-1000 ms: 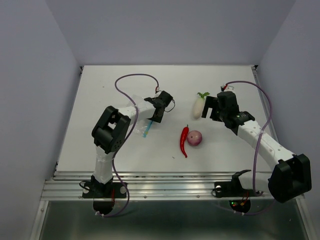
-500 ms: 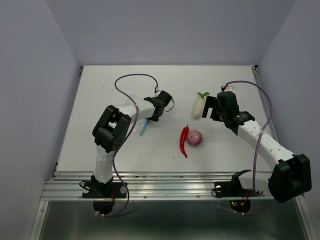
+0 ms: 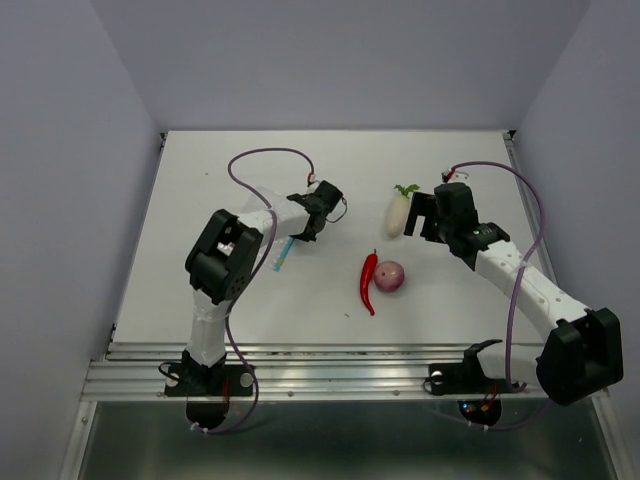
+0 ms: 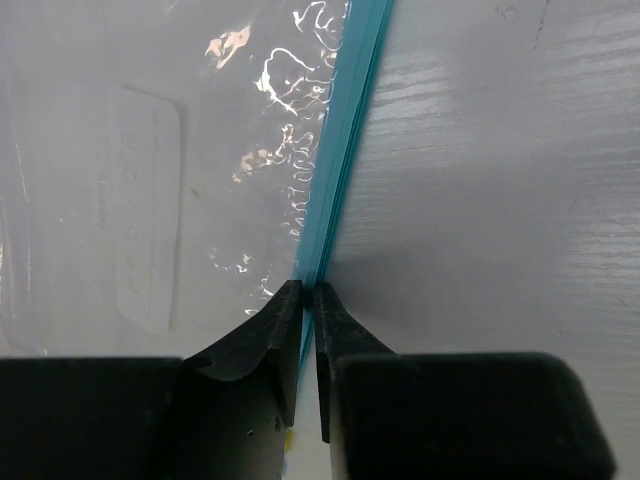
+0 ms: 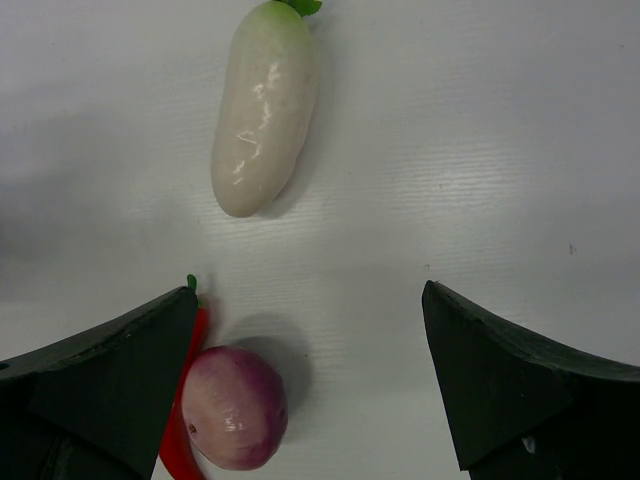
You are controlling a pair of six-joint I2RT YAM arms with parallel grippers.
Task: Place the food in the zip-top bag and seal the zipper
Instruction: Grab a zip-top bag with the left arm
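The clear zip-top bag [image 4: 180, 170] lies flat on the white table, left of centre. Its light-blue zipper [image 4: 345, 140] runs along the bag's right edge in the left wrist view. My left gripper [image 4: 308, 292] is shut on the near end of that strip [image 3: 281, 253], which runs between the two black fingers. The food lies apart from the bag, in the middle of the table: the white radish [image 3: 398, 212], the red chili [image 3: 368, 283] and the purple onion [image 3: 390, 276]. My right gripper [image 5: 310, 310] hangs open above the table. The onion [image 5: 235, 408] is by its left finger and the radish [image 5: 262, 115] lies ahead of it.
Purple cables [image 3: 262, 155] loop over the table behind both arms. Grey walls close the table on three sides. A metal rail [image 3: 330, 375] runs along the near edge, where the arm bases stand.
My left gripper has closed on the blue strip, and the strip's free end has swung a little to the left. The right arm and the food have not moved.
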